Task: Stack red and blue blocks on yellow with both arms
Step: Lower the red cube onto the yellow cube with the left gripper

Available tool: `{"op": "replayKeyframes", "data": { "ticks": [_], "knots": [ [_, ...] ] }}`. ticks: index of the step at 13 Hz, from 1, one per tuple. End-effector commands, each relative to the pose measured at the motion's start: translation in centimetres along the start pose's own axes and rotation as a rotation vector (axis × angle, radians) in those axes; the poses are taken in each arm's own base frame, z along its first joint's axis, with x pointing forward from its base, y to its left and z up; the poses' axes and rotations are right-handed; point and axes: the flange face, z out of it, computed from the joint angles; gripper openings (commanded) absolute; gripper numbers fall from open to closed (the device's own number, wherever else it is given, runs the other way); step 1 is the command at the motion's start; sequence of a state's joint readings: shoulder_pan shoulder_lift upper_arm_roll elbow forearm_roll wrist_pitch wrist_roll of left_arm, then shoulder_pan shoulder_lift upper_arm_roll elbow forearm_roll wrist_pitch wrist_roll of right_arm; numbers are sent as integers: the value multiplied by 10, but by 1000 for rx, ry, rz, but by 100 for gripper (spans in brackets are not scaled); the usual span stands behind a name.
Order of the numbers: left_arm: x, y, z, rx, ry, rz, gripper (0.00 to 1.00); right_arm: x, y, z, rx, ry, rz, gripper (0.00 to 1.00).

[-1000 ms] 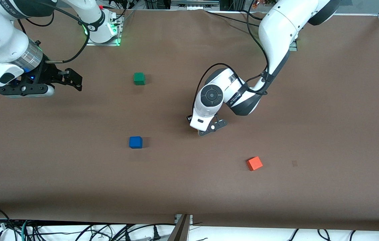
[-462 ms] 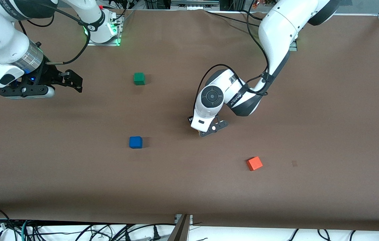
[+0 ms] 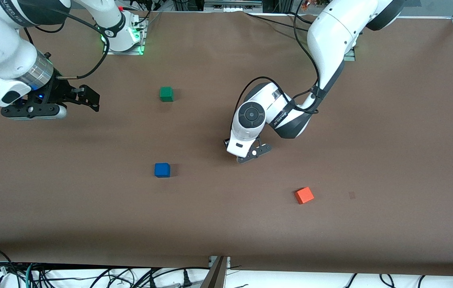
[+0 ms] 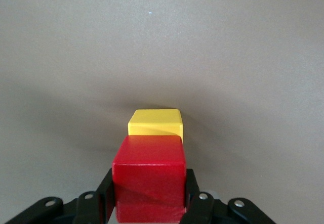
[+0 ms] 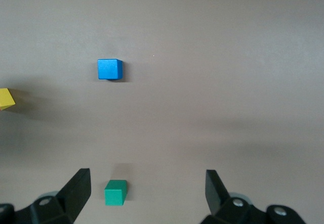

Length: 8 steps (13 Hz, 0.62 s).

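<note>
Left gripper: clamps red block by side faces, above yellow block
Right gripper: wide, empty, waits
Handling: you've got light, stiff blocks; grip flat sides

2 glossy white arms, black cables

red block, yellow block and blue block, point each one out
red block (image 4: 148, 176), left wrist view, its top face
yellow block (image 4: 155, 122), left wrist view, its top face
blue block (image 3: 162, 170), front view, its top face

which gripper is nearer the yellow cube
Left. The left gripper, shut on the red cube, hangs right by the yellow cube. The right gripper waits open at its own end.
</note>
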<state>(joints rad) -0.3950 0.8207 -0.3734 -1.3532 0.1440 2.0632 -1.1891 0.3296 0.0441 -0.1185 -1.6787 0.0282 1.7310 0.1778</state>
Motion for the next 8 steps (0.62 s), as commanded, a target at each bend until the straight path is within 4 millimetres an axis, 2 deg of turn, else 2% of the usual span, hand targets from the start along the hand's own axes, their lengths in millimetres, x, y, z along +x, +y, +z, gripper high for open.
{"op": "replayKeyframes", "data": {
  "ticks": [1,8],
  "knots": [
    [2,10,-5,-6,34,-1,35,4,1,-6,-6,13,-10,100],
    [0,10,3,11,42,6,39,4,1,-6,-1,12,-7,100]
  ]
}}
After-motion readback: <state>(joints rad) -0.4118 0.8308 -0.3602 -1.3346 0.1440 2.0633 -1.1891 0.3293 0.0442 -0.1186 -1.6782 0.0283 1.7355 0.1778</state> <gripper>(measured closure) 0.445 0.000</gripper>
